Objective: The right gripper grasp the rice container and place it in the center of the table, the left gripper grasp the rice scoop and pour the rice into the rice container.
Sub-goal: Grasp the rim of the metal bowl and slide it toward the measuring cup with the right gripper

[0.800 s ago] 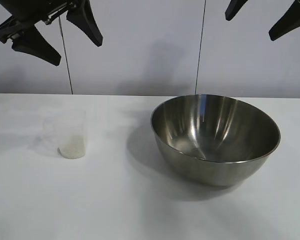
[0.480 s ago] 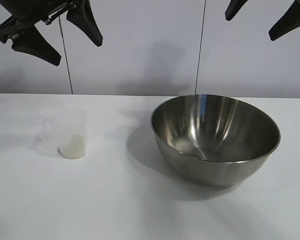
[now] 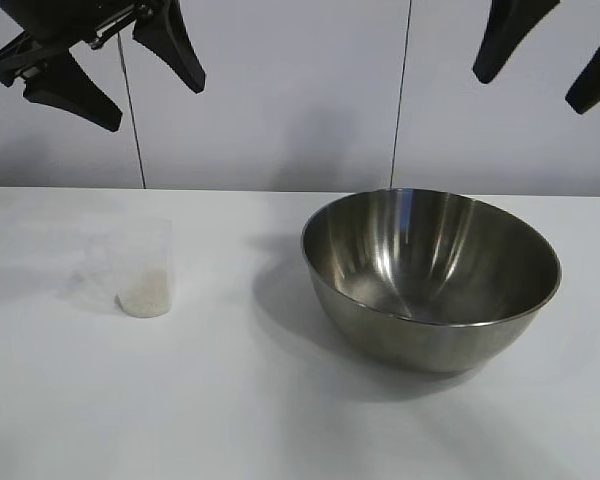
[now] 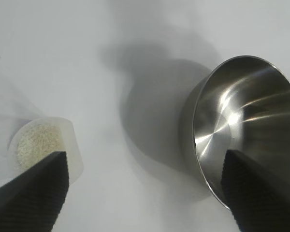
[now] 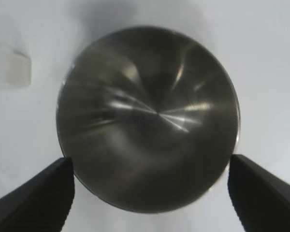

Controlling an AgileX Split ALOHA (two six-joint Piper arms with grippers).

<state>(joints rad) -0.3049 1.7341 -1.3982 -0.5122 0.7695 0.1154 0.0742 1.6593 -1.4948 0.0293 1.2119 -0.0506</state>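
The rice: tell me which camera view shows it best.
The left wrist view: it looks down into the rice scoop onto the grainy rice. The exterior view shows only a whitish layer through the wall; the right wrist view shows the scoop blurred.

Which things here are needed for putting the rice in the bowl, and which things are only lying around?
Needed:
- rice container, empty steel bowl
- rice scoop, standing upright
- rice inside the scoop
- right gripper, open above the bowl
- left gripper, open, high above the scoop
- table

Lying around:
- nothing else on the table; only the grey wall panels behind
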